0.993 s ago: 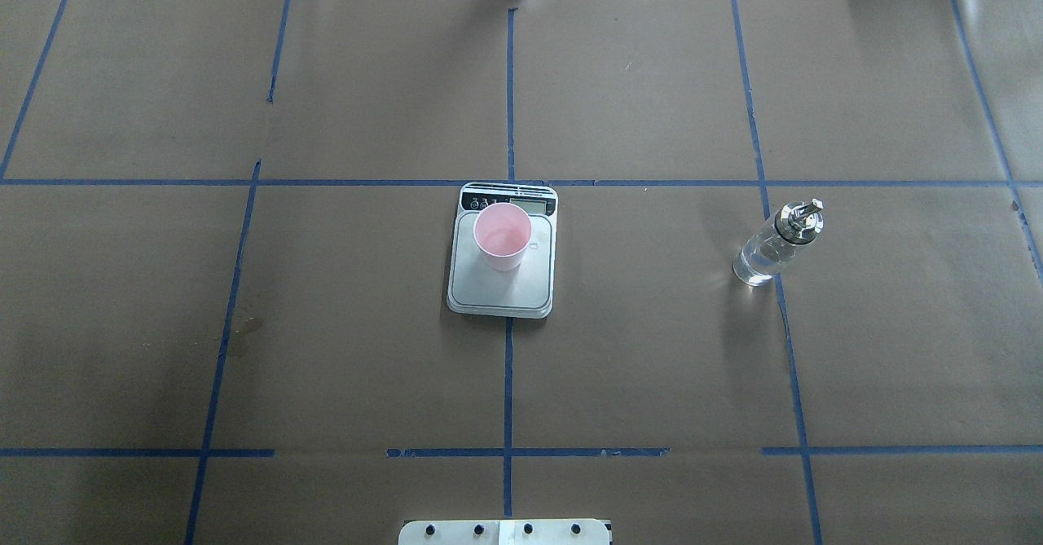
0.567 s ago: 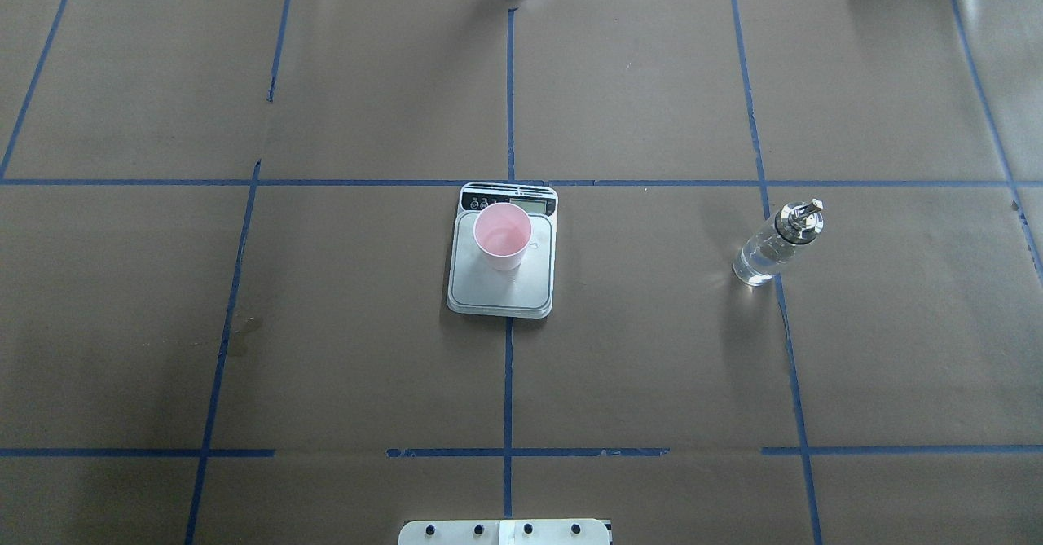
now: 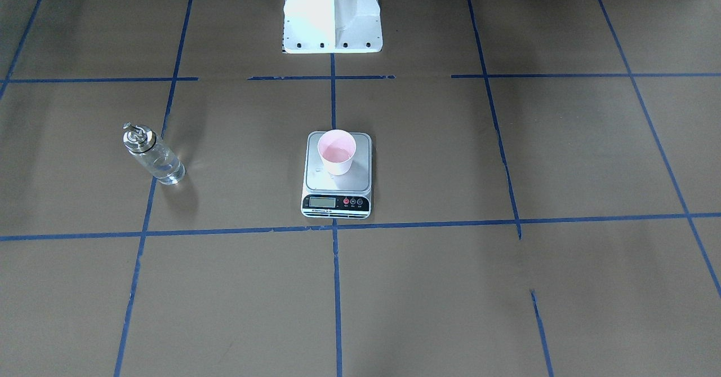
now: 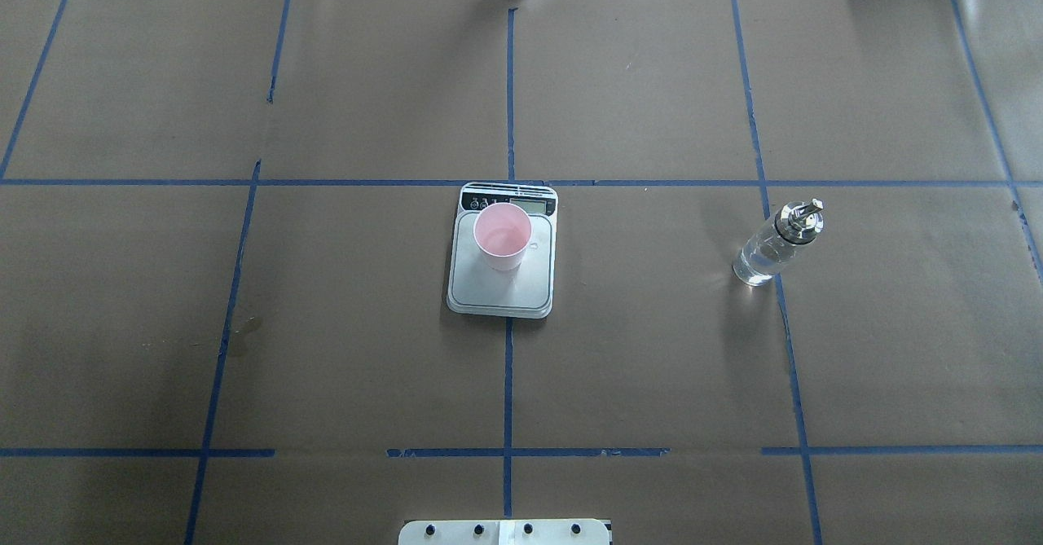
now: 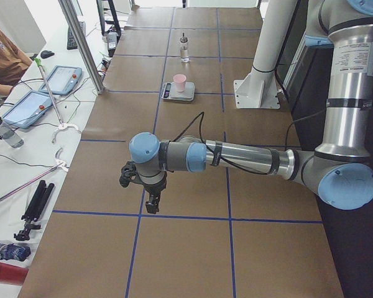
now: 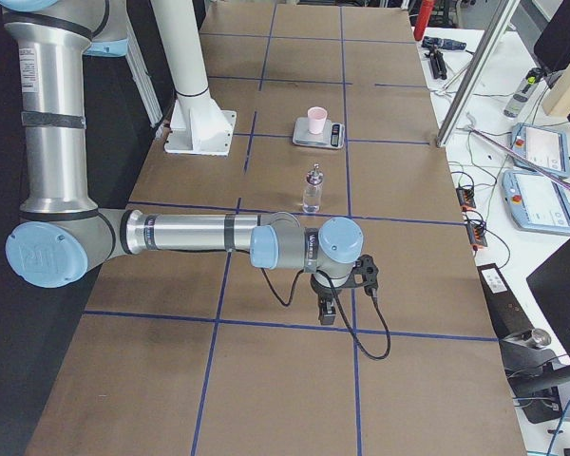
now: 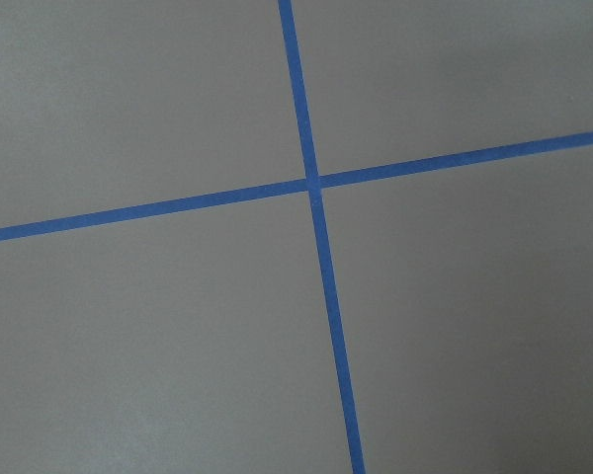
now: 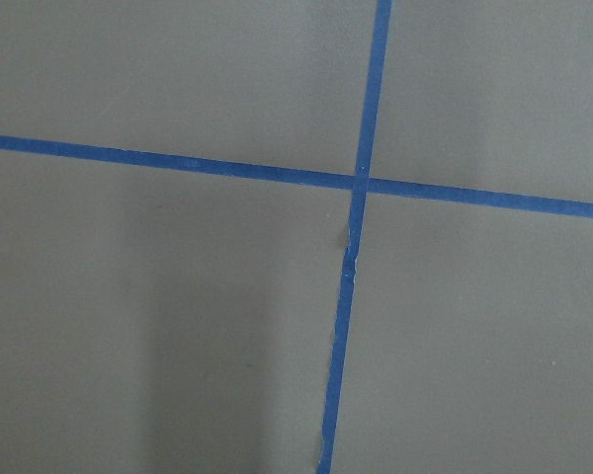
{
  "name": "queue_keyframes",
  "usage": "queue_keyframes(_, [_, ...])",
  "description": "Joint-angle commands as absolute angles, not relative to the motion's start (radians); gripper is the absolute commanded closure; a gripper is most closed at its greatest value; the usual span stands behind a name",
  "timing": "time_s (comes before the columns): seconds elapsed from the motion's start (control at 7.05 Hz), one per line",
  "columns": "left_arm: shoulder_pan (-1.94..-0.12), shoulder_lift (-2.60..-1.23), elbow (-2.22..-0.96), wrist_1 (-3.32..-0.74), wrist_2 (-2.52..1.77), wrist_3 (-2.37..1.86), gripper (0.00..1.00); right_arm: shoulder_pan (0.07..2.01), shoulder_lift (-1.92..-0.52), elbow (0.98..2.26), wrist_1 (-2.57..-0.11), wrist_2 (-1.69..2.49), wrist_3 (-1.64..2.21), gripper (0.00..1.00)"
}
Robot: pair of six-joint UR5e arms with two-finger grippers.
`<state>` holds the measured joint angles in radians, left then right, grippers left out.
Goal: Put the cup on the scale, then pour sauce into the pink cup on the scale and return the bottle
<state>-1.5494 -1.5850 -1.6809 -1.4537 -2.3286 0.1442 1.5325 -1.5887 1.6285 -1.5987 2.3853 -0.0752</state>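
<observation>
Entries ordered from the robot's right end of the bench [image 4: 652, 366] across to its left.

Right gripper [image 6: 328, 313]: hung fingers-down over a crossing of blue tape lines [image 8: 359, 183], holding nothing. It showed only in the side view, and its wrist camera saw no fingers, so I could not tell whether it was open or closed.

Bottle [image 4: 774, 243]: stood upright on a tape line, well apart from the scale. Clear sauce [image 4: 758, 264] showed in its lower part, and the metal pourer cap was on top. Judgement: parked on the right arm's side for reach, and far enough off that it could not disturb a reading.

Scale [image 4: 501, 292]: at bench centre, display strip turned away from the robot. The cup [image 4: 503, 238] stood upright, wholly on the platform, toward the display end. Judgement: all its weight was borne by the platform and the display was not covered. A faint darker disc inside hinted at liquid; not certain.

Left gripper [image 5: 153, 202]: at the far end, also fingers-down over a tape crossing and empty; open or closed, could not tell.

Judgement: either the pour was done and the bottle returned, or it had not begun.
</observation>
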Motion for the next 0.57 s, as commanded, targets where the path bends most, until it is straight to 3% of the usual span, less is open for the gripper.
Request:
queue_keyframes(0.0, [-1.549,-1.586,-1.68,-1.454,-2.329,0.144,0.0,1.532,-1.589,1.629,-1.598,2.385,-0.075,0.0])
queue_keyframes(0.43, [-1.549,-1.588,-1.68,-1.453,-2.327,0.143,0.0,1.532,-1.589,1.631,-1.598,2.385,-0.08,0.0])
